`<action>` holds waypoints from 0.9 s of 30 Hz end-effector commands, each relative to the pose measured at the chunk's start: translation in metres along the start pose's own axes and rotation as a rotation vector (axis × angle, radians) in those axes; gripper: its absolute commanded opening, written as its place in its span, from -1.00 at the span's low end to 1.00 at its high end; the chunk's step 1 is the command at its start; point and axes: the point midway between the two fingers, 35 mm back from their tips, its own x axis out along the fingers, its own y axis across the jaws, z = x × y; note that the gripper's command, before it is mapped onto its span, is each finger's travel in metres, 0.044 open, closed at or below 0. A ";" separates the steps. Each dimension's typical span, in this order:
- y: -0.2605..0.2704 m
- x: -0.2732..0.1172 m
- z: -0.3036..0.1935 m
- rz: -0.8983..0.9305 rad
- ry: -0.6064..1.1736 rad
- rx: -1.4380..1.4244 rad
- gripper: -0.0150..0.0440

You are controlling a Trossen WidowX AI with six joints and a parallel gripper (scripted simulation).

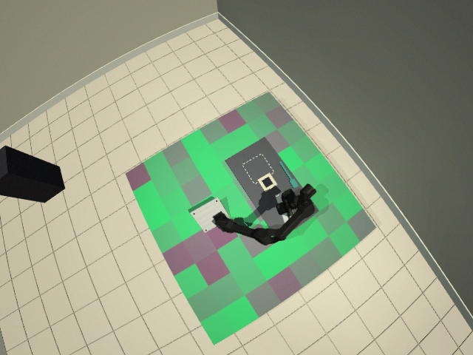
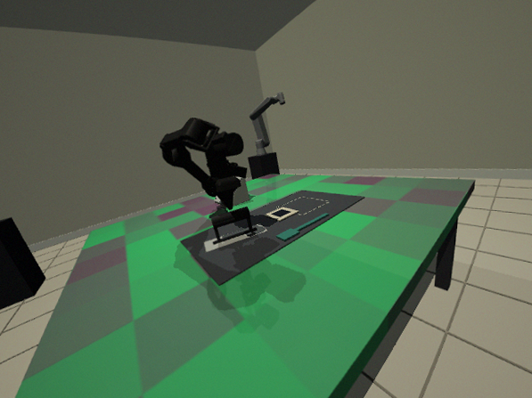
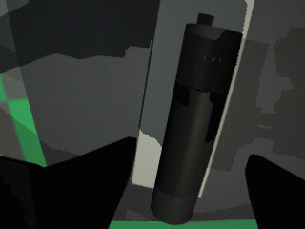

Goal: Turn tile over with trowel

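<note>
The cream tile (image 1: 261, 181) (image 2: 273, 216) lies flat on the dark mat (image 1: 239, 164) (image 2: 340, 203), with a dark square showing on top. It is at a corner of the dashed outline (image 2: 316, 198), mostly outside it. The dark round handle (image 3: 191, 148) of what looks like the trowel lies lengthwise between my fingers, above a light flat strip (image 3: 147, 169) (image 2: 211, 246) that may be its blade. My gripper (image 3: 192, 155) (image 2: 235, 237) is open low over the mat, with a gap on both sides of the handle. Whether the tool touches the mat is hidden.
A flat teal tool (image 1: 293, 182) (image 2: 287, 235) with a narrow stem lies along the mat's edge, beside the tile. The arm's white base plate (image 1: 202, 214) is on the green patterned table. A grey arm (image 2: 259, 125) stands on a black pedestal beyond the table.
</note>
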 end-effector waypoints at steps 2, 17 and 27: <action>0.000 -0.001 -0.001 0.005 -0.001 0.002 0.42; -0.001 0.022 -0.001 0.005 -0.003 0.034 0.42; -0.001 0.038 -0.001 0.005 -0.003 0.056 0.42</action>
